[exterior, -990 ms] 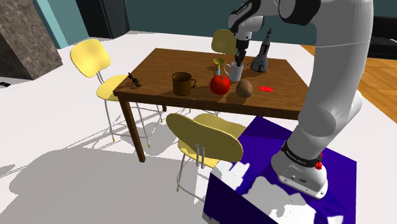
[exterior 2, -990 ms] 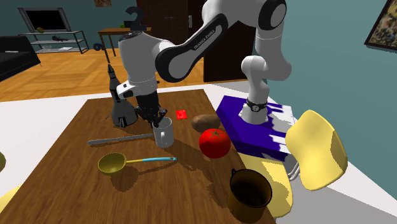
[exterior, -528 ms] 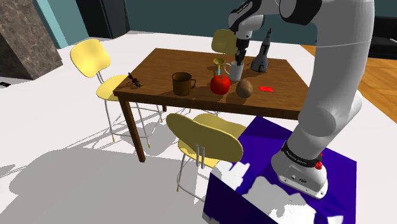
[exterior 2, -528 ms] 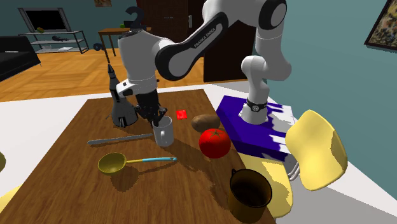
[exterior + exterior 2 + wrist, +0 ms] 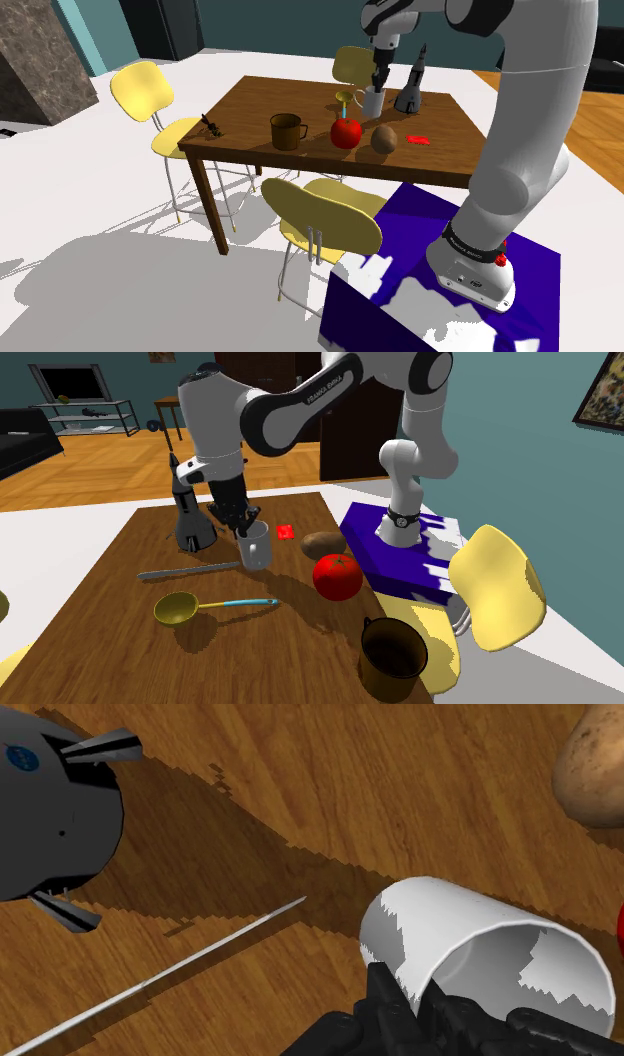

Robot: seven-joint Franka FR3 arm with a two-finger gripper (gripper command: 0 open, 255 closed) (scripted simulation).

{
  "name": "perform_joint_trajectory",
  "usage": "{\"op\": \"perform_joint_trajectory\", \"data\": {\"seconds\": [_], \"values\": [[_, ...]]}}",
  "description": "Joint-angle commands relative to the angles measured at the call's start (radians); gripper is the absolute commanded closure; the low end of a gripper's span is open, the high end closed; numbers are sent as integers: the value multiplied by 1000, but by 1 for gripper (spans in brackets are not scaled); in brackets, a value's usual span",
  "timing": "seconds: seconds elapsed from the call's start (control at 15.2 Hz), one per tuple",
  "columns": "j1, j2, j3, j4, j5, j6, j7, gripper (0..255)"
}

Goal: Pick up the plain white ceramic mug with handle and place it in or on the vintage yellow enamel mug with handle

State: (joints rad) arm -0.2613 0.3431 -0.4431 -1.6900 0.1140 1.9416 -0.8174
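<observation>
The white mug (image 5: 373,100) (image 5: 254,545) (image 5: 480,944) hangs tilted a little above the wooden table (image 5: 250,105) (image 5: 120,652), near its far side. My black gripper (image 5: 378,80) (image 5: 243,524) (image 5: 420,1014) is shut on the mug's rim wall, one finger inside and one outside. The other mug (image 5: 287,131) (image 5: 392,657), dark olive-brown with a handle, stands upright near the table's front edge, well away from the gripper and past the red apple (image 5: 346,132) (image 5: 337,577).
A grey rocket model (image 5: 411,85) (image 5: 190,512) (image 5: 50,814) stands close beside the gripper. A knife (image 5: 185,570) (image 5: 170,969) and a yellow ladle (image 5: 177,608) lie under and near the mug. A brown potato (image 5: 384,139) (image 5: 323,544) sits by the apple. Yellow chairs (image 5: 330,215) ring the table.
The gripper has risen with the white mug, which has left the tabletop and now tilts. Nothing else on the table moved.
</observation>
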Motion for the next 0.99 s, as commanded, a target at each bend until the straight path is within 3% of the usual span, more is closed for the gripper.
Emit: {"op": "perform_joint_trajectory", "data": {"seconds": [0.0, 0.92], "values": [[1, -7, -2, 18, -4, -24, 2, 255], [-3, -37, -10, 168, -20, -201, 9, 255]]}}
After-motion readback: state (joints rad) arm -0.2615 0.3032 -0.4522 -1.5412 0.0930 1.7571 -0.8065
